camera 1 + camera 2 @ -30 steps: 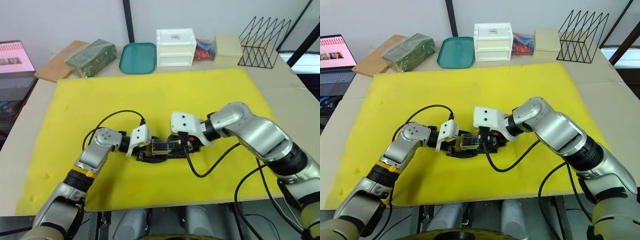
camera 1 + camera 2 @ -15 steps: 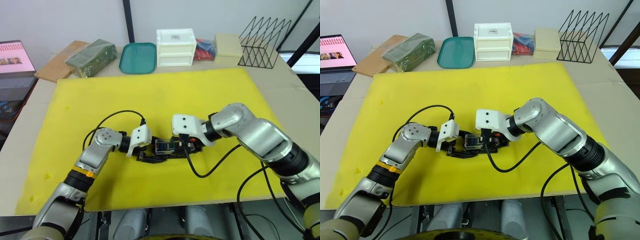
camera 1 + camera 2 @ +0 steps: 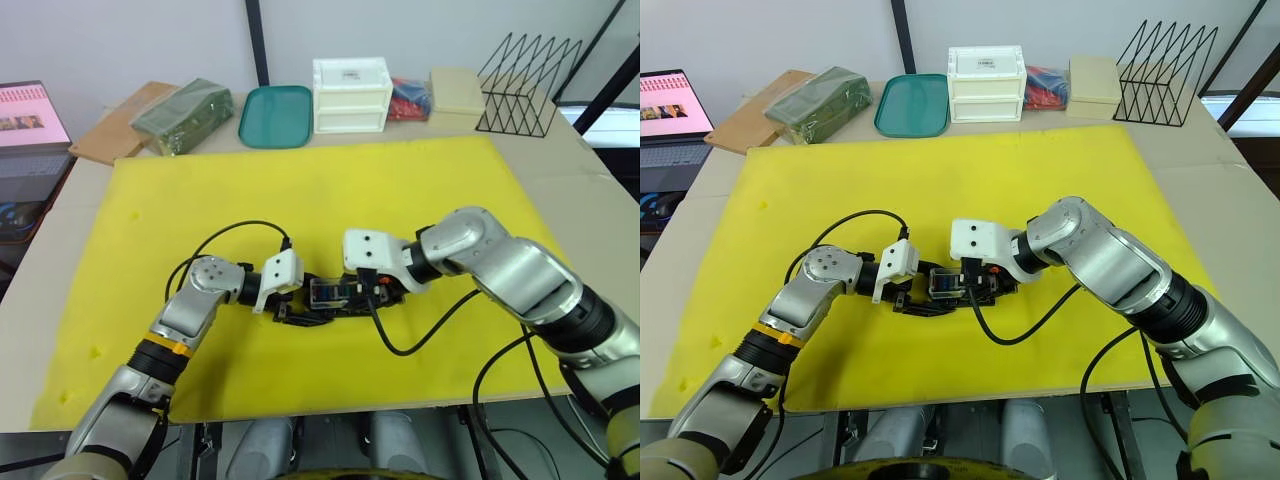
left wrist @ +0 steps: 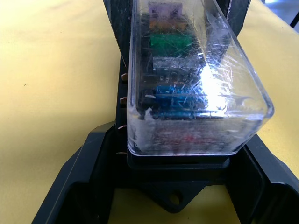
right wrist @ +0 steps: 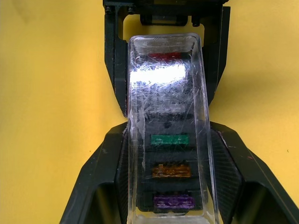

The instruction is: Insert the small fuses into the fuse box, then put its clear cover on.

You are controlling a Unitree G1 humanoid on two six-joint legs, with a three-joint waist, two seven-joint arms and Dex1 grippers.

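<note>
Since a second ago the right gripper [image 3: 372,292] edged outward; the left gripper [image 3: 288,300] clamps the fuse box [image 4: 177,186], the right gripper the cover, fuses [image 5: 170,139] seated, clear cover [image 4: 191,79] on.

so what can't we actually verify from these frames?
- Whether the clear cover is fully latched on the fuse box: scratches and glare hide the seam in both wrist views.
- Fuses under the glare patch: colours unreadable.
- Head views: left gripper and right gripper crowd the box; finger contact too small to judge.
</note>
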